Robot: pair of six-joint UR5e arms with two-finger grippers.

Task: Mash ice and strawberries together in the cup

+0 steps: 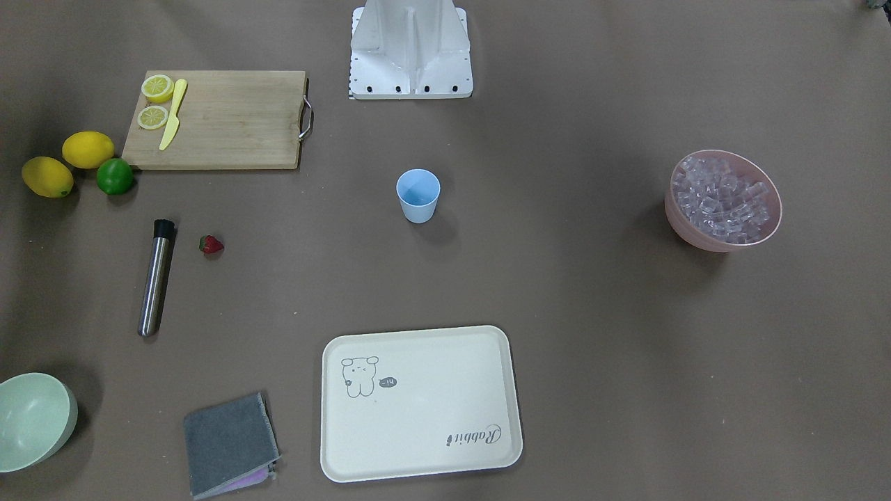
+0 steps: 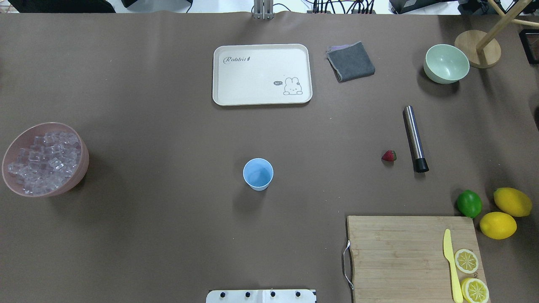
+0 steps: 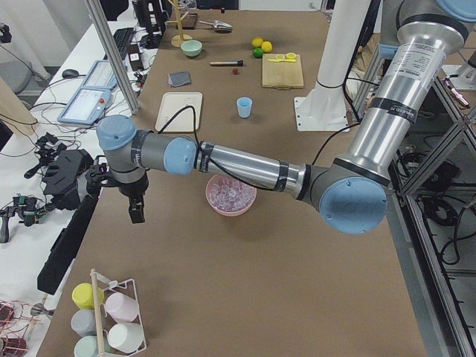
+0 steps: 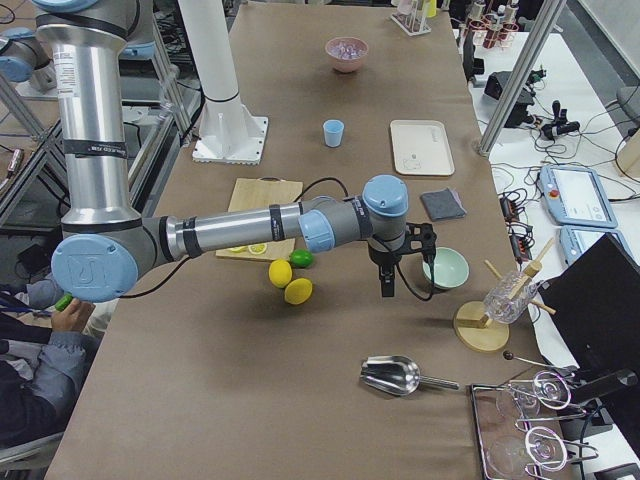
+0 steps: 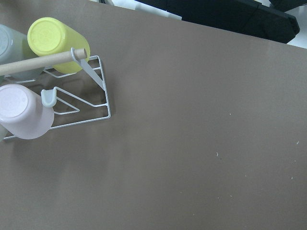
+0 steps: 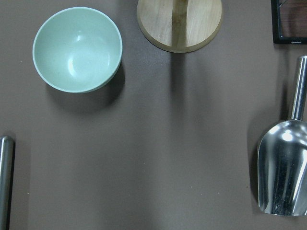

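Note:
The light-blue cup (image 1: 418, 195) stands upright and looks empty at the table's middle (image 2: 258, 174). The ice (image 1: 724, 198) fills a pink bowl (image 2: 80, 168) off to the robot's left. The red strawberry (image 1: 211, 244) lies on the table beside a steel muddler (image 1: 154, 277), off to the robot's right (image 2: 389, 155). My left gripper (image 3: 136, 212) hangs over the table's end beyond the pink bowl; I cannot tell if it is open. My right gripper (image 4: 386, 285) hangs near the pale green bowl (image 4: 445, 268); I cannot tell its state either.
A cream tray (image 2: 262, 74), a grey cloth (image 2: 350, 61) and the green bowl (image 2: 446, 64) line the far side. A cutting board (image 2: 400, 252) holds lemon slices and a yellow knife, with two lemons and a lime (image 2: 469, 203) beside it. A metal scoop (image 6: 283, 167) and a cup rack (image 5: 57, 91) lie at the table's ends.

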